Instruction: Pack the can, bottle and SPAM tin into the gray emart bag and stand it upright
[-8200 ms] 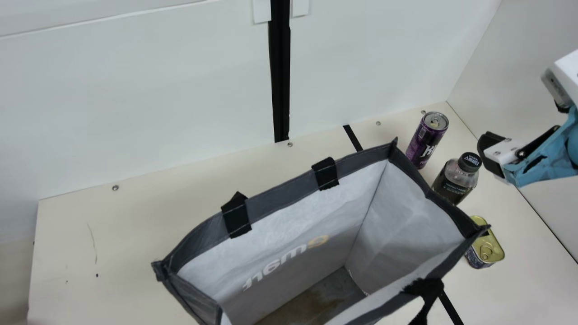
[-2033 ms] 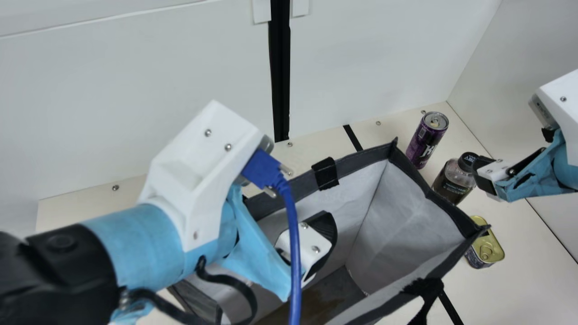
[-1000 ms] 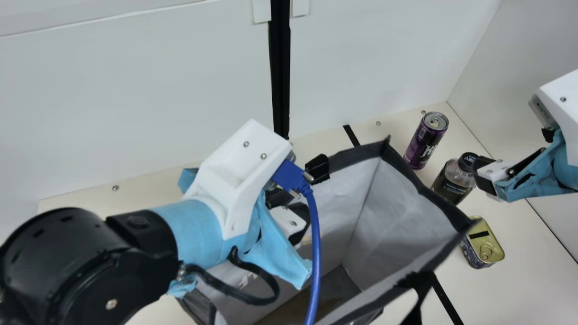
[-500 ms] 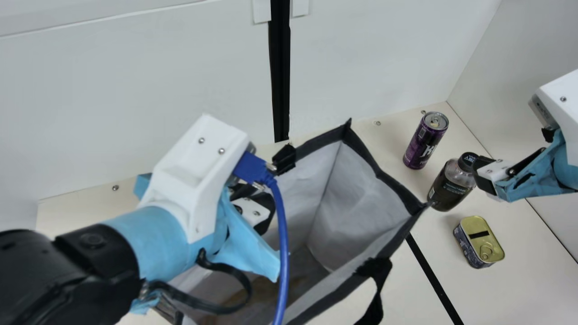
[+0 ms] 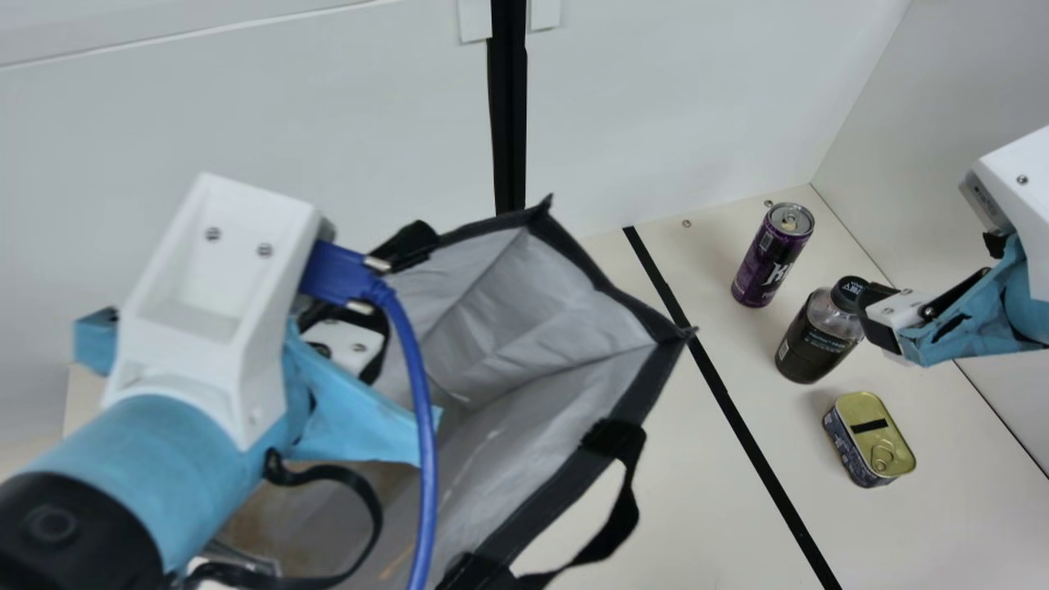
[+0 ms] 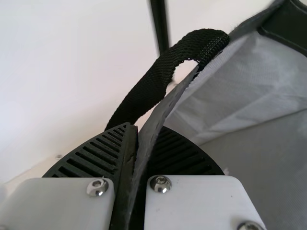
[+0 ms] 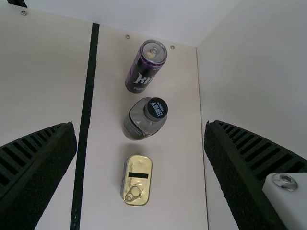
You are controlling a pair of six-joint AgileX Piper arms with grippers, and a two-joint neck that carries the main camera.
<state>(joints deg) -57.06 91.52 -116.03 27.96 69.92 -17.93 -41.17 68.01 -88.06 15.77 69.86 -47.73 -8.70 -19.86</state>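
The bottle [image 5: 811,340] is stood upright on the bench [image 5: 967,524], with its dark cap on. The can [image 5: 770,258] is placed upright behind the bottle, near it but apart. The SPAM tin [image 5: 870,438] is set in front of the bottle, lid up, also apart from it. All three are outside the gray emart bag [image 5: 565,492], which is held well to the left of the bottle, its mouth open. Whether the bag's base is rested on the bench cannot be told.

The left gripper [image 5: 361,348] is positioned at the bag's far rim, well to the left of the bottle. In the left wrist view, its fingers are closed on the rim, the gray fabric being pinched between them, and a black handle [image 6: 153,91] is seen just beside them.

The right gripper [image 5: 881,324] is held above the bench, to the right of the bottle in the main view. Its fingers are spread wide and nothing is gripped.

A black strip [image 5: 758,463] is laid along the bench between the bottle and most of the bag.
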